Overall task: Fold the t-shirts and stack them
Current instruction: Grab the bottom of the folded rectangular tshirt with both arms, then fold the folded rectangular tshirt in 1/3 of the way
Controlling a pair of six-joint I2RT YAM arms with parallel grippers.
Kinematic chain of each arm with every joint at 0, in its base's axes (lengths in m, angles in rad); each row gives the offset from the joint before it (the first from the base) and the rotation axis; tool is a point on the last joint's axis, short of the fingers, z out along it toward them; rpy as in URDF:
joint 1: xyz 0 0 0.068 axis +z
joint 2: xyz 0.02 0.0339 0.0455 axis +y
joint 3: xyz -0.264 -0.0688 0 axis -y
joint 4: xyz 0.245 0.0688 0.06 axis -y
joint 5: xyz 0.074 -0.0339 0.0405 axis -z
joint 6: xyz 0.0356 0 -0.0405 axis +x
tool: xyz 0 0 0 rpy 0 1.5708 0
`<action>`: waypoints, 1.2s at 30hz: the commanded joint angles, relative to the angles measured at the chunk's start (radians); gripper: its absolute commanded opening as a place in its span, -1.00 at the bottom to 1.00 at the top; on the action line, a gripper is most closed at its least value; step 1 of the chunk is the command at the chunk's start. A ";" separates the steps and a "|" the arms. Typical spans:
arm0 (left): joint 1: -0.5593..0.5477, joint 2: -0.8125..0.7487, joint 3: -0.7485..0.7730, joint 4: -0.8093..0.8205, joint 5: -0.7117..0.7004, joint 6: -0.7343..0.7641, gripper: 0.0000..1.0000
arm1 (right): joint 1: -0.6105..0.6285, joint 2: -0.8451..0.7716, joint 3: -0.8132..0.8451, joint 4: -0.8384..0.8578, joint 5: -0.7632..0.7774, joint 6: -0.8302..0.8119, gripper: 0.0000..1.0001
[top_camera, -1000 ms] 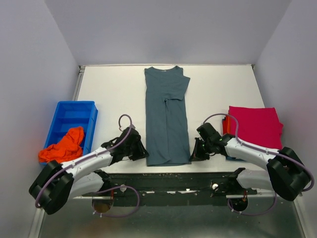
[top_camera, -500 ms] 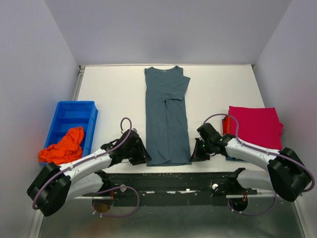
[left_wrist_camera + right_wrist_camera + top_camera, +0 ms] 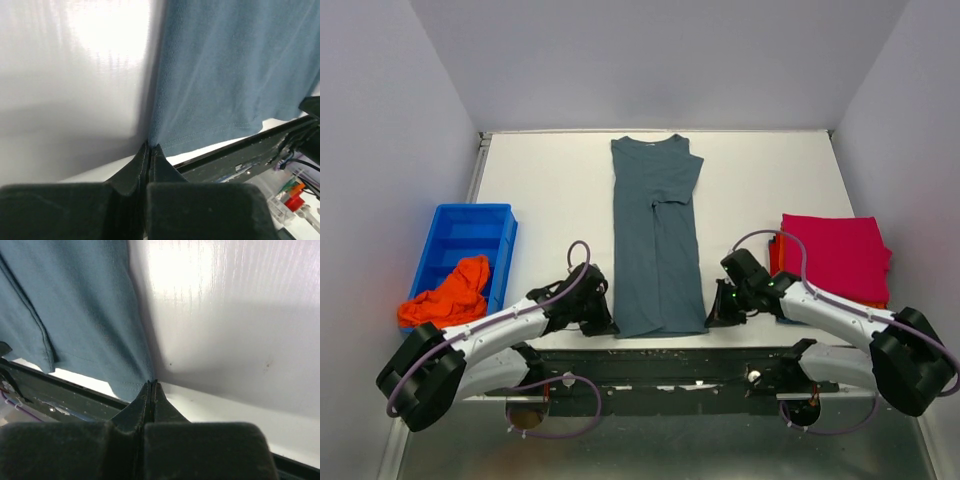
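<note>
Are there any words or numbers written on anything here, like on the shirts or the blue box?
No text can be read in any view.
The grey-blue t-shirt, the pink t-shirt, the orange t-shirt and the blue bin are all plain.
The small coloured parts below the table edge in the left wrist view are too blurred to show any label.

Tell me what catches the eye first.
A grey-blue t-shirt lies folded lengthwise down the middle of the table, the left gripper and right gripper shut on its near corners. A folded magenta t-shirt sits at right; an orange t-shirt spills from the blue bin at left.
</note>
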 commanded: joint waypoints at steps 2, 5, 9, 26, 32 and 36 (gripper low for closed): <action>0.002 -0.031 0.043 -0.199 -0.059 0.055 -1.00 | 0.007 -0.081 0.057 -0.114 0.033 -0.022 -0.99; 0.005 -0.041 0.089 -0.187 -0.051 0.057 -1.00 | 0.007 -0.115 0.106 -0.143 0.055 -0.025 -0.99; 0.039 -0.026 0.195 -0.179 -0.054 0.094 -1.00 | 0.004 -0.083 0.197 -0.145 0.098 -0.057 -0.99; 0.462 0.414 0.550 0.186 -0.019 0.189 -1.00 | -0.316 0.480 0.753 -0.073 -0.008 -0.186 -0.99; 0.491 0.595 0.681 0.251 0.027 0.175 -1.00 | -0.350 0.647 0.911 -0.093 -0.011 -0.187 -0.99; 0.501 0.672 0.781 0.203 0.029 0.215 -1.00 | -0.363 0.725 0.991 -0.108 -0.006 -0.187 -0.99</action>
